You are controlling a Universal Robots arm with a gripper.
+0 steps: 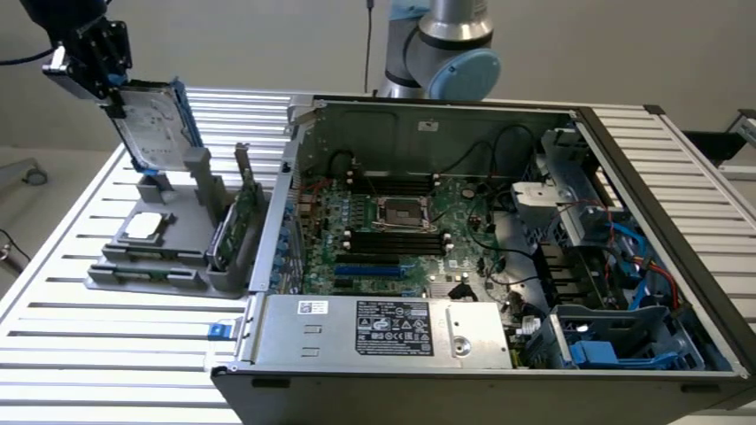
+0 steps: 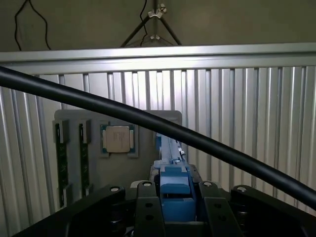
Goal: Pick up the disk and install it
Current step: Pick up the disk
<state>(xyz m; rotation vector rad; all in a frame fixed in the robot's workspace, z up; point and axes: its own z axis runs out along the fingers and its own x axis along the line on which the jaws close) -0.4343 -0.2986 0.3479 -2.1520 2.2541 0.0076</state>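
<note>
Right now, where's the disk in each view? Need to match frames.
Exterior view: the disk, tilted, in the gripper at the exterior view's upper left, above the grey holder.
Wrist view: the disk edge-on between the gripper's fingers, blue carrier toward the camera.
Shared landmark: the processor chip on the grey holder.

I count one disk [image 1: 151, 124], a rectangular silver-grey metal drive in a blue plastic bracket, at ten o'clock in the exterior view; one grey plastic parts tray [image 1: 189, 282] at nine o'clock; one small square silver processor chip [image 1: 144, 227]; two narrow green memory sticks [image 2: 60, 158]; one upright green circuit card [image 1: 236, 226]; and one open metal computer case [image 1: 426, 124] at centre.
</note>
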